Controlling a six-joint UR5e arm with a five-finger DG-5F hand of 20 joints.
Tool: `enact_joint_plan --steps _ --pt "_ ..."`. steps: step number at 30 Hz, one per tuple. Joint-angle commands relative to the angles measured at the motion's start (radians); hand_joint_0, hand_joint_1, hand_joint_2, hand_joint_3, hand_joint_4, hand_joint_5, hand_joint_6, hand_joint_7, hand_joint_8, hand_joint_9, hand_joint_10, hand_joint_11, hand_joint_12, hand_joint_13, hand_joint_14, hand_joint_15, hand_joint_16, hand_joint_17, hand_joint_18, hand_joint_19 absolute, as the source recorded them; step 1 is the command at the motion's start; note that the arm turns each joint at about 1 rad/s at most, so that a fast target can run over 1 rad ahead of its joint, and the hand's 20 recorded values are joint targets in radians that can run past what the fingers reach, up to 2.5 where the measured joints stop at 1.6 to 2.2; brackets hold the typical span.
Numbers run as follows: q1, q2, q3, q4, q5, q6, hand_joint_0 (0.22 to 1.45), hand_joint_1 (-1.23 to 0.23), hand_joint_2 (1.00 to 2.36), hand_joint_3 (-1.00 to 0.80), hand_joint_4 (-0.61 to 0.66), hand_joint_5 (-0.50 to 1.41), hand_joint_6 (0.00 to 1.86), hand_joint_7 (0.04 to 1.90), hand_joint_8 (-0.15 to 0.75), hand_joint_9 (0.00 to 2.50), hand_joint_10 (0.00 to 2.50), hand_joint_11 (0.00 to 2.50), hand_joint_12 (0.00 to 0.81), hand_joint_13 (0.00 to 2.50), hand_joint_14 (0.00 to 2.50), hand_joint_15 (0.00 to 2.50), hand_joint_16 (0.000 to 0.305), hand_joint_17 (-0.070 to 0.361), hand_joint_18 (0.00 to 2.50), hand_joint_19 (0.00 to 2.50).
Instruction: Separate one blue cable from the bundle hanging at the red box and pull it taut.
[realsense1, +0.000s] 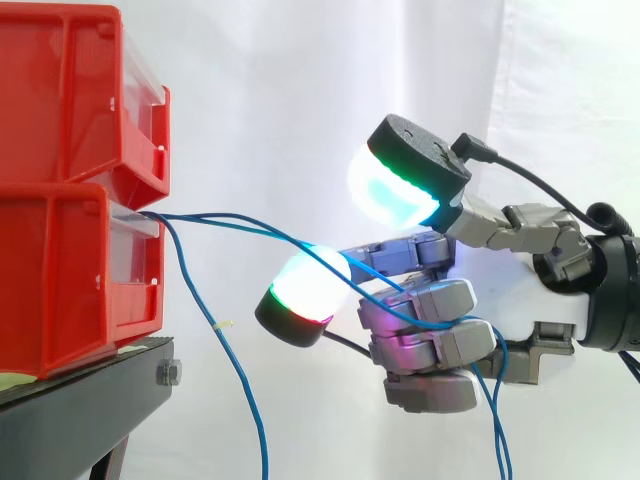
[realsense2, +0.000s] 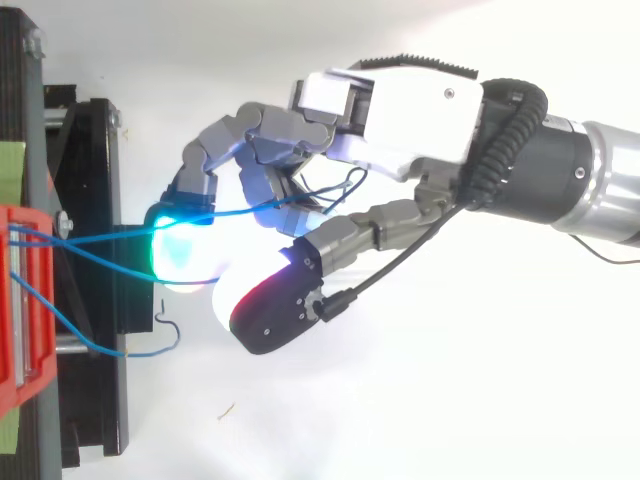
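Observation:
Two stacked red boxes (realsense1: 60, 270) stand at the left, and blue cables come out from between them. Two blue cables slope down from the boxes to my hand (realsense1: 535, 290), with a slight curve. They cross my curled fingers (realsense1: 430, 305) and then drop down below the hand. Seen from the top view, these cables reach the hand (realsense2: 420, 110) and loop among the bent fingers. My hand is shut on them. Another blue cable (realsense1: 215, 330) hangs loose from the boxes, well left of the hand.
The boxes rest on a black stand (realsense1: 80, 400) whose edge juts toward the hand. A white curtain hangs behind. Open space lies between the stand and the hand, crossed by the cables.

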Motion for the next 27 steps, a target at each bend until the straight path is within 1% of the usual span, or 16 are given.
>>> enact_joint_plan --steps 1,2,3,4,5,7,8,11,12,17,18,19,22,25,27 --pt "-0.001 0.0 0.0 -0.025 0.002 0.0 0.51 -0.73 1.0 -0.5 0.21 -0.21 0.81 0.78 0.372 0.44 2.4 0.96 0.384 0.54 2.5 1.01 0.045 0.101 0.94 1.59" --pt "-0.001 0.0 0.0 -0.03 0.004 0.0 0.51 -0.73 1.0 -0.5 0.21 -0.21 0.81 0.78 0.369 0.44 2.41 0.96 0.381 0.54 2.5 0.99 0.045 0.101 0.93 1.58" --pt "-0.001 0.0 0.0 -0.048 0.005 0.0 0.52 -0.73 1.0 -0.5 0.21 -0.21 0.81 0.78 0.366 0.44 2.43 0.95 0.377 0.53 2.5 0.98 0.045 0.101 0.93 1.57" --pt "0.001 0.0 0.0 -0.057 0.005 0.003 0.52 -0.72 1.0 -0.5 0.21 -0.21 0.81 0.77 0.366 0.42 2.5 0.94 0.379 0.53 2.5 0.98 0.045 0.101 0.92 1.55" --pt "0.001 0.0 0.0 -0.068 0.005 0.003 0.52 -0.72 1.0 -0.5 0.21 -0.21 0.81 0.77 0.371 0.41 2.5 0.95 0.383 0.54 2.5 0.99 0.044 0.1 0.92 1.55" --pt "0.003 0.0 0.0 -0.091 0.007 0.003 0.51 -0.66 1.0 -0.5 0.21 -0.21 0.81 0.76 0.371 0.39 2.5 0.92 0.381 0.53 2.5 1.01 0.044 0.099 0.91 1.51" --pt "0.003 0.002 0.0 -0.12 0.018 0.014 0.51 -0.65 1.0 -0.5 0.21 -0.21 0.81 0.76 0.369 0.38 2.5 0.94 0.382 0.53 2.5 1.02 0.044 0.099 0.91 1.51" --pt "0.004 0.002 0.0 -0.139 0.039 0.023 0.51 -0.58 1.0 -0.5 0.21 -0.21 0.81 0.77 0.374 0.36 2.5 0.95 0.381 0.53 2.5 1.01 0.046 0.103 0.89 1.46" --pt "0.004 0.002 0.0 -0.151 0.054 0.026 0.5 -0.57 1.0 -0.5 0.22 -0.21 0.81 0.77 0.376 0.35 2.5 0.98 0.386 0.53 2.5 1.02 0.046 0.104 0.89 1.43" --pt "0.004 0.002 0.0 -0.157 0.085 0.025 0.5 -0.56 1.0 -0.5 0.22 -0.21 0.8 0.76 0.379 0.28 2.5 1.04 0.387 0.52 2.5 1.01 0.046 0.103 0.88 1.42" --pt "0.003 0.002 0.0 -0.157 0.085 0.025 0.5 -0.56 1.0 -0.5 0.22 -0.22 0.8 0.76 0.38 0.27 2.5 1.05 0.388 0.51 2.5 1.0 0.047 0.105 0.88 1.41" --pt "0.004 0.002 0.0 -0.159 0.094 0.026 0.5 -0.56 1.0 -0.5 0.22 -0.22 0.8 0.76 0.381 0.25 2.5 1.05 0.387 0.51 2.5 1.02 0.046 0.104 0.88 1.39" --pt "0.001 0.002 0.0 -0.159 0.096 0.038 0.5 -0.56 1.0 -0.5 0.22 -0.22 0.8 0.76 0.383 0.2 2.5 1.03 0.387 0.51 2.5 1.01 0.046 0.104 0.89 1.37" --pt "-0.002 0.002 0.0 -0.159 0.09 0.092 0.5 -0.56 1.0 -0.5 0.22 -0.21 0.8 0.75 0.383 0.2 2.5 1.04 0.387 0.52 2.5 1.01 0.046 0.103 0.89 1.38" --pt "-0.002 0.002 0.0 -0.159 0.084 0.104 0.5 -0.56 1.0 -0.5 0.22 -0.21 0.8 0.76 0.38 0.2 2.5 1.05 0.381 0.52 2.5 1.02 0.045 0.102 0.9 1.38"
